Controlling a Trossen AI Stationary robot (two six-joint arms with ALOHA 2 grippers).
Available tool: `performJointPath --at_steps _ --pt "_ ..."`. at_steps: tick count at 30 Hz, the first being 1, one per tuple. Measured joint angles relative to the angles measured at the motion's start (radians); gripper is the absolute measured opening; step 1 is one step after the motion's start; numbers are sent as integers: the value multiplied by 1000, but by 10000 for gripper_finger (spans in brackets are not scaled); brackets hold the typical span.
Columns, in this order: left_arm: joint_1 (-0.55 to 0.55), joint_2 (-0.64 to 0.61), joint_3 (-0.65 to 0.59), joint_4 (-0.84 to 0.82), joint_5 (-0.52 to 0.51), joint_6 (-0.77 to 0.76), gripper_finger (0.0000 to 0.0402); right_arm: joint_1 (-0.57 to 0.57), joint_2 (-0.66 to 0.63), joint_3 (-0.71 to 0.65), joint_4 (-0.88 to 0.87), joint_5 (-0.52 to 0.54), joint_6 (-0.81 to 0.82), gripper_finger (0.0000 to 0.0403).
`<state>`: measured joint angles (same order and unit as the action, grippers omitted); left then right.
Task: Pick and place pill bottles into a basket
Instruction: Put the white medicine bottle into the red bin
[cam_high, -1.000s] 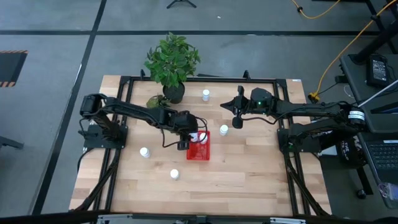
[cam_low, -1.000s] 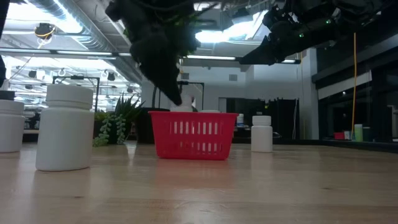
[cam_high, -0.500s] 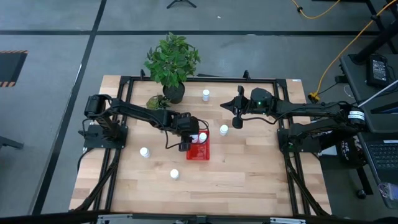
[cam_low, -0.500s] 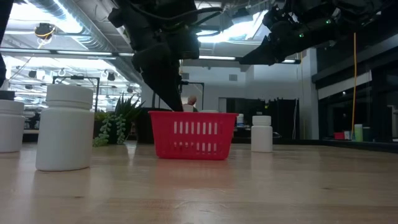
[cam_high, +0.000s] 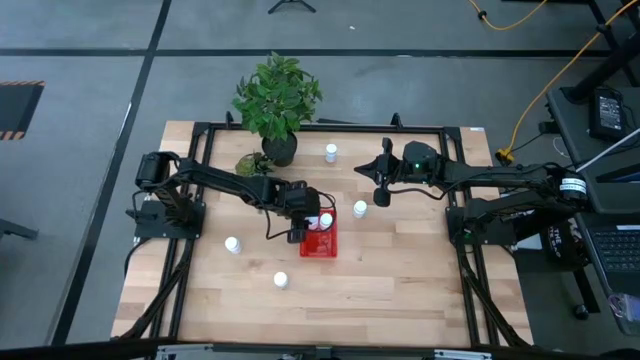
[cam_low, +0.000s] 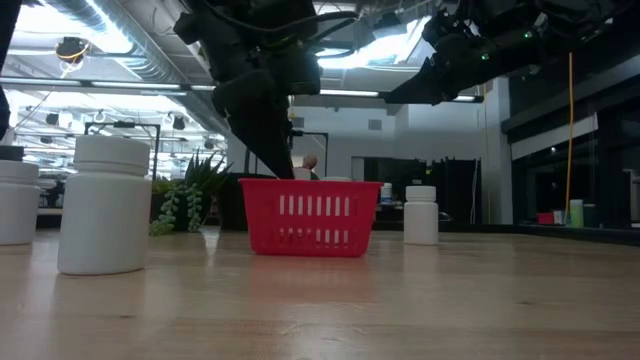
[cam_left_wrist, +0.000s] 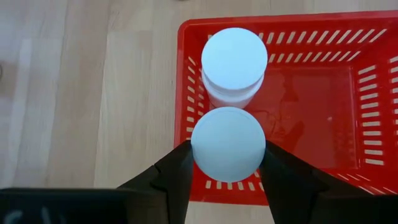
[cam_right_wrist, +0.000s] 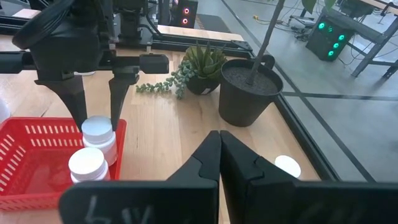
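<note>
Left claw over the red basket at mid-bench, fingers part open on either side of a pill bottle; the bottle sits inside the basket against one wall, cap up. A second bottle stands upright in the basket just beside the first one, along the same wall. Rest of the basket floor bare.

Right claw hangs above the bench on the far right side of the basket, fingers pressed together with nothing between them.

Loose bottles on the bench: one just right of the basket, one near the far edge beside the potted plant, one left of the basket, one toward the near edge. In the low view two of them stand large at the left.
</note>
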<state>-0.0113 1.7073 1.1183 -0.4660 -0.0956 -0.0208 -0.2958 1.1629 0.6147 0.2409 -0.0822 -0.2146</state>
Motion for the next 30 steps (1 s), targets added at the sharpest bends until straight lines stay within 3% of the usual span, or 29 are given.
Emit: performJointPath --at_steps 16,30 --pt "0 24 -1 29 -1 8 164 0 0 0 -3 0 1 7" --pt "0 23 -1 29 -37 16 201 0 0 0 -20 0 1 7"
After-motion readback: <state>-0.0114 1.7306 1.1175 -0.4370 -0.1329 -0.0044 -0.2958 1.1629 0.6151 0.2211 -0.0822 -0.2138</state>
